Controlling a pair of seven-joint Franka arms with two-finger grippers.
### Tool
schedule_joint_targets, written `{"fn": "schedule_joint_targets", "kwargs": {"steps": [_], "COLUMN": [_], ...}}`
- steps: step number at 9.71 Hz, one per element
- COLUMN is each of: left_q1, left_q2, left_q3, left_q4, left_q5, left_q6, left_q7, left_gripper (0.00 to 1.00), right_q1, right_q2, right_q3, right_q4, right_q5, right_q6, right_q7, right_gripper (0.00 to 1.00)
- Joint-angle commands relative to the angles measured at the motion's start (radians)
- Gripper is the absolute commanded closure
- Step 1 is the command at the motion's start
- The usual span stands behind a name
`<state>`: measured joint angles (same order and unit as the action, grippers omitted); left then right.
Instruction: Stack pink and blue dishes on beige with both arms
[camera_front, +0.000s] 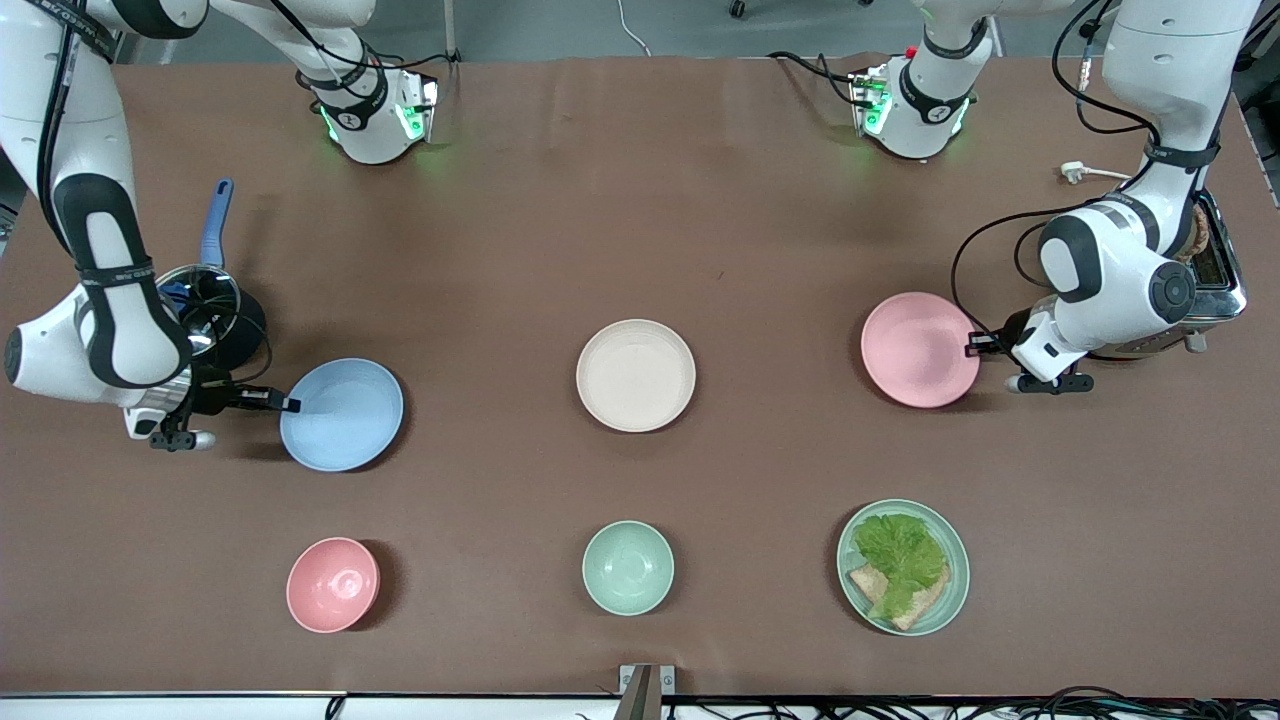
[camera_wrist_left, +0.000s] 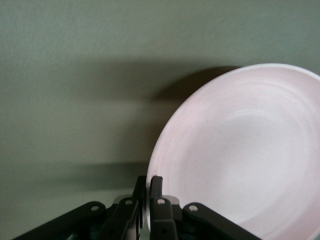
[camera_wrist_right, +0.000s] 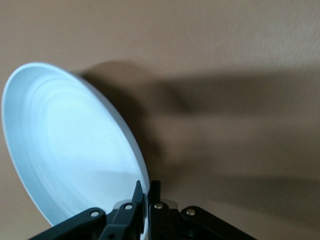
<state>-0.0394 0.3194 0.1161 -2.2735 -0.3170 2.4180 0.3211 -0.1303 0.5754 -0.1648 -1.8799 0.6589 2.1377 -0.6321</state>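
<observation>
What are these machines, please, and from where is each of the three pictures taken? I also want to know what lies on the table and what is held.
They are two robot arms at a brown table. The large picture looks down from a high camera facing them; the other two come from cameras on their wrists. The right gripper has its fingers shut on the rim of the blue plate. The left gripper pinches the pink plate likewise. Between them lies the beige plate. Nearer the front camera stand a pink bowl, a green bowl and a green plate with lettuce and bread.
</observation>
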Motion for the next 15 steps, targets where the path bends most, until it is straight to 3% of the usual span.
{"fn": "schedule_joint_targets", "kwargs": {"steps": [1,4,7,9,12,15], "left_q1": [0.002,0.006,-0.003,-0.019,-0.118,-0.212], "left_q2": [-0.026,-0.039,0.080,0.202,0.314,0.334], "left_q3": [-0.085,-0.284,-0.507,-0.596,-0.618,-0.616], "left_q4": [0.028,0.075,0.166,0.238,0.351,0.420], "left_q5": [-0.021,-0.021,-0.004,0.083,0.449,0.639], "left_q6": [-0.045,-0.045,0.062,0.159,0.164,0.065], "left_q7": [-0.016,-0.165,-0.458,-0.641,-1.094,-1.336], "left_gripper": [1.00,1.00,1.00,0.99,0.99,0.98], "right_q1": [0.004,0.141,0.263,0.354,0.437,0.504], "right_q2": [-0.049,-0.135,-0.161,-0.219,-0.268,-0.278], "right_q3": [-0.008,-0.004,-0.001,0.001,0.002,0.002], "right_q4": [0.060,0.080,0.094,0.078,0.027,-0.027], "right_q5": [-0.008,-0.058,-0.056,-0.056,-0.047,-0.018], "right_q6": [-0.117,-0.176,-0.164,-0.177,-0.176,-0.168], "right_q7": [0.099,0.424,0.595,0.687,0.698,0.703], "right_gripper": [0.99,0.99,0.99,0.99,0.99,0.99]}}
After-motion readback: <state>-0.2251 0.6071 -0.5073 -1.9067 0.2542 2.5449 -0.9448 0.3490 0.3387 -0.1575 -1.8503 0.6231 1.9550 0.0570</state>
